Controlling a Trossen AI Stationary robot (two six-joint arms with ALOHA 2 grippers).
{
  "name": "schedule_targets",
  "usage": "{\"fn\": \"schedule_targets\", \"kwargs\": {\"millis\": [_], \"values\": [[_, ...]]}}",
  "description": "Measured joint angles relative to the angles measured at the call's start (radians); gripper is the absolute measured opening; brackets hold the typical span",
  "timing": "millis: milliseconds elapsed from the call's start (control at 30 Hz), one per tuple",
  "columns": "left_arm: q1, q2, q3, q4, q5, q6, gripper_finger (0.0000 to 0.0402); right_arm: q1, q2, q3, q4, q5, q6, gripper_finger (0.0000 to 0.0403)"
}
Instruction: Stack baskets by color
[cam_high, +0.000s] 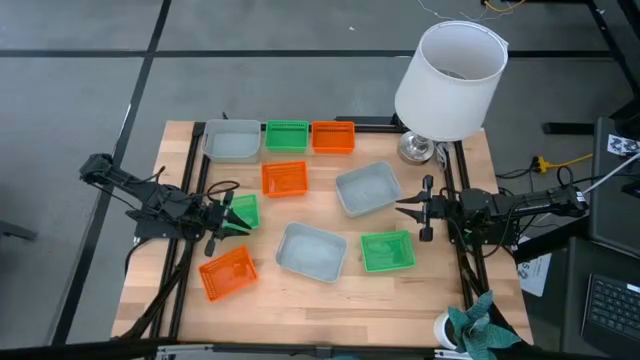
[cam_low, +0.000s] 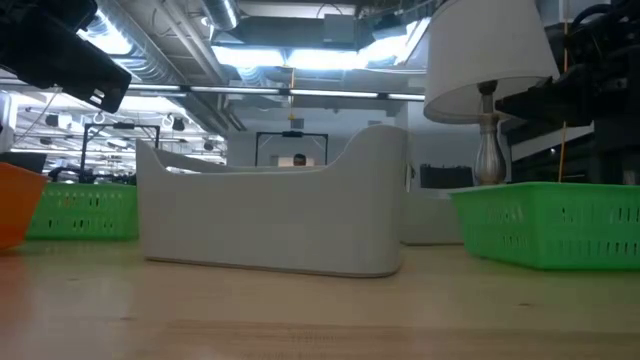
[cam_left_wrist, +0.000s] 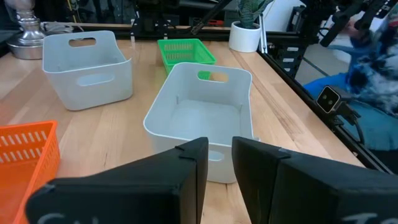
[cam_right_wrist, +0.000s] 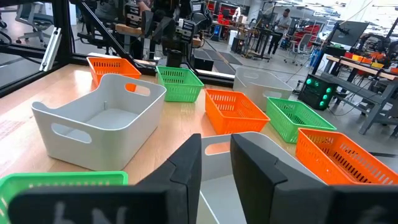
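Nine baskets stand on their bottoms on the wooden table. Grey (cam_high: 232, 140), green (cam_high: 287, 135) and orange (cam_high: 333, 137) form a row at the far edge. Orange (cam_high: 285, 179) and grey (cam_high: 368, 188) sit mid-table. Grey (cam_high: 311, 251), green (cam_high: 387, 251) and orange (cam_high: 228, 273) sit nearer. My left gripper (cam_high: 232, 215) hovers over a green basket (cam_high: 245, 208) at the left, its fingers a narrow gap apart (cam_left_wrist: 219, 168), nothing between them. My right gripper (cam_high: 408, 208) hovers at the right, beside the mid-table grey basket, its fingers likewise slightly apart (cam_right_wrist: 216, 162) and empty.
A lamp with a big white shade (cam_high: 447, 80) stands at the table's far right corner on a metal foot (cam_high: 417, 149). A small potted plant (cam_high: 470, 325) sits on the table by the near right corner. Bare wood (cam_high: 300, 310) runs along the near edge.
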Motion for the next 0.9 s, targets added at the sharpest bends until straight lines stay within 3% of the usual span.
{"fn": "schedule_targets", "kwargs": {"millis": [133,267,400,667,900], "values": [[0.0,0.0,0.0,0.0,0.0,0.0,0.0065,-0.001,0.0,0.0,0.017,0.001,-0.189,0.0087],[0.0,0.0,0.0,0.0,0.0,0.007,0.0065,-0.001,0.0,0.0,0.019,0.001,-0.231,0.0087],[0.0,0.0,0.0,-0.005,-0.002,0.185,0.0065,-0.001,0.0,0.0,0.022,-0.005,-0.223,0.0087],[0.0,0.0,0.0,0.016,0.0,0.342,0.0065,-0.001,0.0,0.0,0.054,-0.172,0.205,0.0087],[0.0,0.0,0.0,0.183,0.001,0.459,0.0065,-0.001,0.0,0.0,0.085,-0.175,0.322,0.0087]]}}
